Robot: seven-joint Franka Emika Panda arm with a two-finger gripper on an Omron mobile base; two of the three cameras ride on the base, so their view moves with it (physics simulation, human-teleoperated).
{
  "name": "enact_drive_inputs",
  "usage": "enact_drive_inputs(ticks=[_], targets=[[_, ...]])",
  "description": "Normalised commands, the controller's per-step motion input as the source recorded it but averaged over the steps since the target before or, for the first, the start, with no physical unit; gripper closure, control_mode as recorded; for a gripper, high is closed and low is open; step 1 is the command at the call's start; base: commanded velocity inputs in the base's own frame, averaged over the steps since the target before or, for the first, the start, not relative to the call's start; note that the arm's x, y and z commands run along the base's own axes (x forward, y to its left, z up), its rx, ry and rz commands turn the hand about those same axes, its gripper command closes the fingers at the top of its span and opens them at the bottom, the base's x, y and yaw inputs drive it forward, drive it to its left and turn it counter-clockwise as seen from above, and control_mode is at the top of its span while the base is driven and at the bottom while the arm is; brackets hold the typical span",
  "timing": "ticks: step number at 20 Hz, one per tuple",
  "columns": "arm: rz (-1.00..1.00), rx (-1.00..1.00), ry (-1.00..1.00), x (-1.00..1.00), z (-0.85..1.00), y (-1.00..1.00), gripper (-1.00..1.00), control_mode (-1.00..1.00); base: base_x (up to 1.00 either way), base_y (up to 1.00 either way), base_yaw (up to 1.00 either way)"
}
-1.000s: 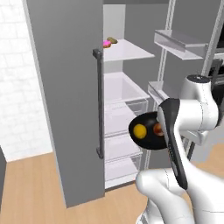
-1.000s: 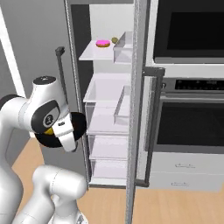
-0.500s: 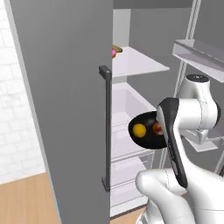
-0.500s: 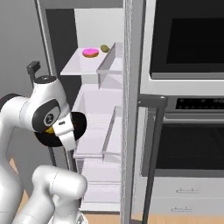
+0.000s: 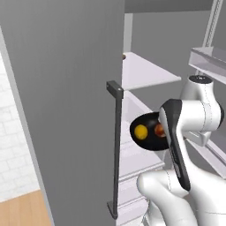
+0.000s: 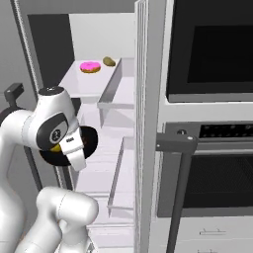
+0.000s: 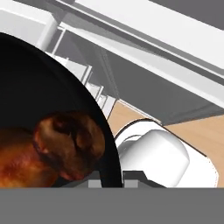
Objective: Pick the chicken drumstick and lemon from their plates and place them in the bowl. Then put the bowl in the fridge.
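Note:
The matte black bowl [image 5: 147,133] hangs tilted in front of the open fridge [image 5: 145,75], at the height of its middle shelves. The yellow lemon [image 5: 141,131] and the orange-brown chicken drumstick [image 5: 159,129] lie inside it. In the hand view the drumstick [image 7: 52,148] lies against the bowl's rim [image 7: 103,131], and my gripper [image 7: 113,179] is shut on that rim at the bottom edge. From the right base view the bowl [image 6: 88,143] peeks out behind my forearm. The plates are out of view.
The grey fridge door [image 5: 66,110] with its dark bar handle [image 5: 115,150] stands open close on the left. A pink donut [image 6: 90,66] and a brown item [image 6: 109,61] sit on the upper shelf. A wall oven [image 6: 212,148] with a bar handle stands to the right.
The whole picture has shifted and grown: the base has driven closer to the fridge. The bowl stays in the same grip in front of the arm.

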Motion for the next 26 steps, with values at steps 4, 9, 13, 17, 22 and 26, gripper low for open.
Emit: enact_drive_inputs(ticks=[4, 9, 13, 17, 22, 26], targets=[[-0.1, 0.05, -0.09, 0.28, 0.0, 0.0, 1.0, -1.0, 0.12, 0.0, -0.04], [-0.12, 0.15, -0.26, 0.37, -0.14, 0.18, 1.0, -1.0, 0.0, 0.0, 0.0], [-0.05, 0.18, -0.07, 0.57, -0.21, 0.03, 1.0, -1.0, 0.0, 0.0, 0.0], [0.0, 0.06, -0.01, 0.72, -0.34, 0.02, 1.0, -1.0, 0.0, 0.0, 0.0], [0.0, 0.0, 0.01, 0.79, -0.48, 0.07, 1.0, -1.0, 0.0, 0.0, 0.0], [0.0, 0.0, 0.0, 0.56, -0.38, 0.0, 1.0, -1.0, 0.0, 0.0, 0.0]])
